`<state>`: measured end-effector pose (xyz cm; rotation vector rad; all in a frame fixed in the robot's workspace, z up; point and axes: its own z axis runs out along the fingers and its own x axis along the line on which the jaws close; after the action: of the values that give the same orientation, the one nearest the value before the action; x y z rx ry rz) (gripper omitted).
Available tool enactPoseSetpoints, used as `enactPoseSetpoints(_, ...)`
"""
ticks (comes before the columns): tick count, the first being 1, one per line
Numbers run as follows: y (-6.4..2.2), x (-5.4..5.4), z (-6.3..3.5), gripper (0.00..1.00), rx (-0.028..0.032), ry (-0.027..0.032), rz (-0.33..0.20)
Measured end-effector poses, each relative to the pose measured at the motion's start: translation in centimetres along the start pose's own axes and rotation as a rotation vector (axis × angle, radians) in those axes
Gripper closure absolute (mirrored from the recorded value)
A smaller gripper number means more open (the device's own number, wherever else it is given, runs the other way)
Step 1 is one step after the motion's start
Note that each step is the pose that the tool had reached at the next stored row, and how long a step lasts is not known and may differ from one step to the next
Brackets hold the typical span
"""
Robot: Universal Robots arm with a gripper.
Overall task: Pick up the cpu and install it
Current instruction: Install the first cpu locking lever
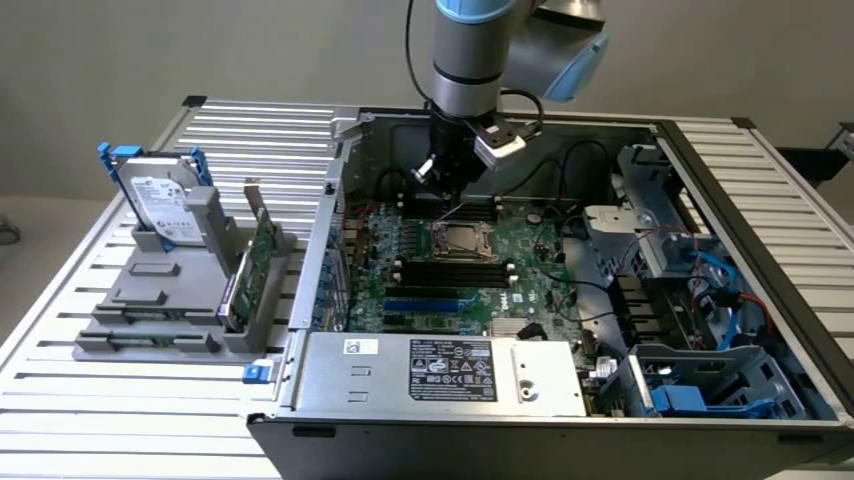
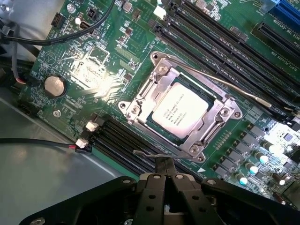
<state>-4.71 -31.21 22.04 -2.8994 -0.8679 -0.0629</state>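
The cpu [image 2: 180, 110], a small square chip with a silvery top and printed text, lies flat inside the metal socket frame [image 2: 154, 89] on the green motherboard [image 2: 93, 70]. In the exterior view the cpu [image 1: 463, 240] sits mid-board inside the open computer case [image 1: 310, 300]. My gripper [image 2: 165, 165] is shut with nothing between its black fingers; its tips are beside the socket's edge, close to the thin wire lever [image 2: 147, 153]. From outside, the gripper [image 1: 447, 195] hangs just behind the socket.
Black memory slots [image 2: 220, 35] run along one side of the socket, more [image 2: 126, 150] along the other. Black cables [image 2: 37, 140] cross the case floor. A grey stand [image 1: 174, 300] outside the case holds a hard drive [image 1: 167, 205] and a green card [image 1: 256, 260]. The power supply [image 1: 441, 370] fills the front.
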Motion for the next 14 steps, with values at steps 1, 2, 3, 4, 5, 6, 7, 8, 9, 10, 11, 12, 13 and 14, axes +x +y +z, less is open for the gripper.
enactPoseSetpoints(1,0.03,-0.02,-0.02,0.89,0.0001,-0.0001,0.0)
enactPoseSetpoints(2,0.08,-0.03,-0.05,0.89,0.0003,-0.0003,-0.001)
enactPoseSetpoints(3,0.15,-0.01,-0.06,0.89,0.0005,-0.0005,-0.002)
enactPoseSetpoints(4,0.22,0.05,-0.06,0.89,0.0005,-0.0005,-0.003)
enactPoseSetpoints(5,0.29,0.12,-0.06,0.89,0.0005,-0.0008,-0.004)
enactPoseSetpoints(6,0.37,0.2,-0.07,0.89,0.0006,-0.0011,-0.006)
enactPoseSetpoints(7,0.44,0.28,-0.07,0.89,0.0007,-0.0013,-0.008)
enactPoseSetpoints(8,0.49,0.34,-0.07,0.89,0.0009,-0.0013,-0.009)
enactPoseSetpoints(9,0.53,0.39,-0.07,0.89,0.001,-0.0014,-0.011)
enactPoseSetpoints(10,0.56,0.43,-0.07,0.89,0.001,-0.0016,-0.012)
enactPoseSetpoints(11,0.59,0.47,-0.07,0.89,0.0012,-0.0018,-0.013)
enactPoseSetpoints(12,0.63,0.51,-0.07,0.89,0.0013,-0.0018,-0.015)
enactPoseSetpoints(13,0.67,0.54,-0.07,0.89,0.0015,-0.0019,-0.017)
enactPoseSetpoints(14,0.72,0.58,-0.07,0.89,0.0016,-0.0021,-0.018)
